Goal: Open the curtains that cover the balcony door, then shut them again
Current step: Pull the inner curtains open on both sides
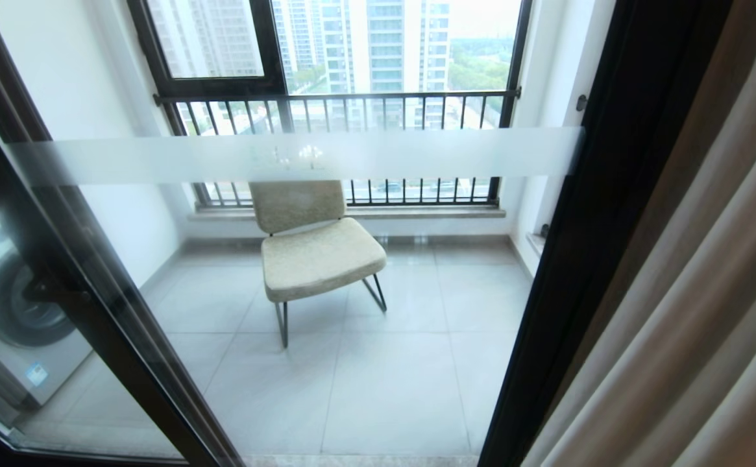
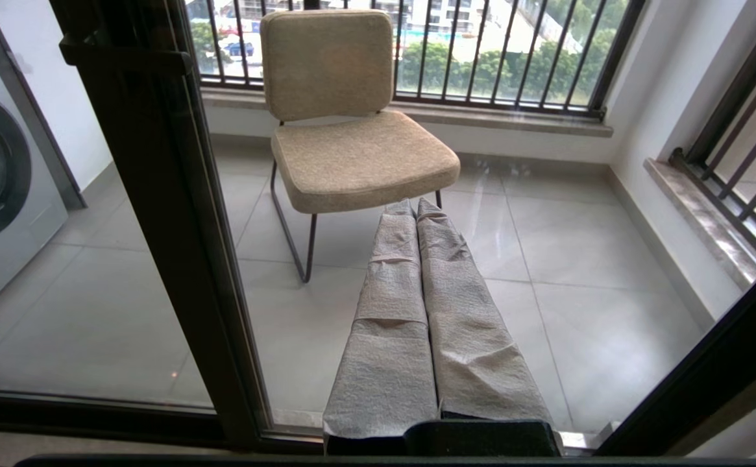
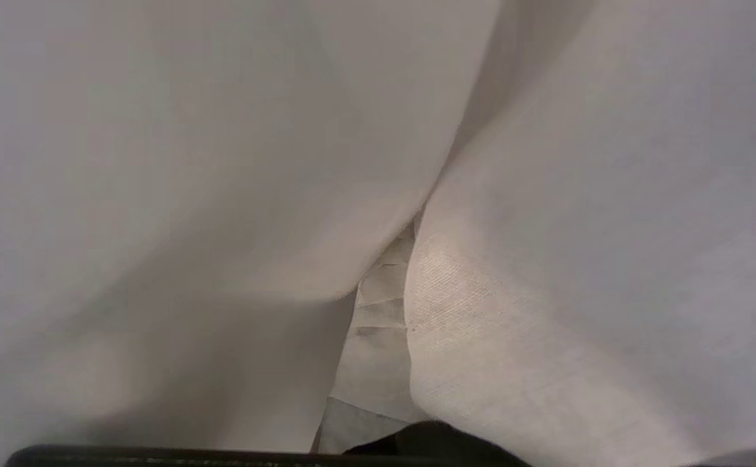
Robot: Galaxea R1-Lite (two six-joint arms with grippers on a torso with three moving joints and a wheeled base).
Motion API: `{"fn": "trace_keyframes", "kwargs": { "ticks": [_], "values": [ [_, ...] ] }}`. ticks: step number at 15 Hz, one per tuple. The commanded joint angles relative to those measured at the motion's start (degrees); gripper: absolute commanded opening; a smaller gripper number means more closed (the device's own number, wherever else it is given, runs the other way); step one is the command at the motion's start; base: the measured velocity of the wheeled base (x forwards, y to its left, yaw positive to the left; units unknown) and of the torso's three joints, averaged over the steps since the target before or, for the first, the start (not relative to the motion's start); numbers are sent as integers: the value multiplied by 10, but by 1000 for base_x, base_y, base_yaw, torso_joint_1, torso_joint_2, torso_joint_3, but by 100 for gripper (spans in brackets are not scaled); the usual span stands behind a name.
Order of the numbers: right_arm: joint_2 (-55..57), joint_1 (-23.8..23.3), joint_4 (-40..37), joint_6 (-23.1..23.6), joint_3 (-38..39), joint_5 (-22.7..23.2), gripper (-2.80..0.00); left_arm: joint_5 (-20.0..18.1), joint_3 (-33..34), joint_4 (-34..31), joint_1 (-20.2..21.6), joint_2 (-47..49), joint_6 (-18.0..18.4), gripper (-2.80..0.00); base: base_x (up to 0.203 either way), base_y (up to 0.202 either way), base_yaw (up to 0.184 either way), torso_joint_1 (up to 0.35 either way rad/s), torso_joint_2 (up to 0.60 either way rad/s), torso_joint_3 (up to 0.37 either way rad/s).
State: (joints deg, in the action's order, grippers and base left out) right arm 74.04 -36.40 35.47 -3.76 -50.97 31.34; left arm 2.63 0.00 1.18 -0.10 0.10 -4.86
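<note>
The balcony door [image 1: 352,157] is clear glass in black frames, crossed by a frosted white band. The beige-grey curtains [image 1: 695,311] hang bunched in deep folds at its right edge, leaving the glass uncovered. Neither arm shows in the head view. My right gripper [image 3: 398,250] is pushed in among the curtains [image 3: 579,259]. Only a strip of its cloth-wrapped fingers [image 3: 378,311] shows between two folds, and I see nothing pinched between them. My left gripper [image 2: 416,209] points low at the door glass, its wrapped fingers pressed together and holding nothing.
Behind the glass a beige chair [image 1: 313,246] stands on the tiled balcony floor. A washing machine [image 1: 14,311] sits at the left. A thick black door post [image 1: 92,279] slants across the left. A barred railing and windows [image 1: 339,104] close the far side.
</note>
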Motion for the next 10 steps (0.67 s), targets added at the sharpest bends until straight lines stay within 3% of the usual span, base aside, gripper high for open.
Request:
{"fn": "trace_keyframes", "kwargs": {
  "ticks": [1, 6, 7, 8, 10],
  "values": [
    [-14, 9, 2, 0, 6, 2, -280, 0, 0, 0, 0, -1, -1, -280, 0, 0, 0, 0, 0, 0],
    [-43, 9, -2, -3, 23, 3, -280, 0, 0, 0, 0, -1, -1, -280, 0, 0, 0, 0, 0, 0],
    [-53, 9, -4, -3, 29, 3, -114, 0, 0, 0, 0, 0, -1, -280, 0, 0, 0, 0, 0, 0],
    [-64, 9, -7, -3, 35, 3, 0, 0, 0, 0, -1, 0, -1, -280, 0, 0, 0, 0, 0, 0],
    [-91, 9, -10, -3, 56, 3, 0, 0, 0, 0, 0, 0, -1, -280, 0, 0, 0, 0, 0, 0]
  ]
}}
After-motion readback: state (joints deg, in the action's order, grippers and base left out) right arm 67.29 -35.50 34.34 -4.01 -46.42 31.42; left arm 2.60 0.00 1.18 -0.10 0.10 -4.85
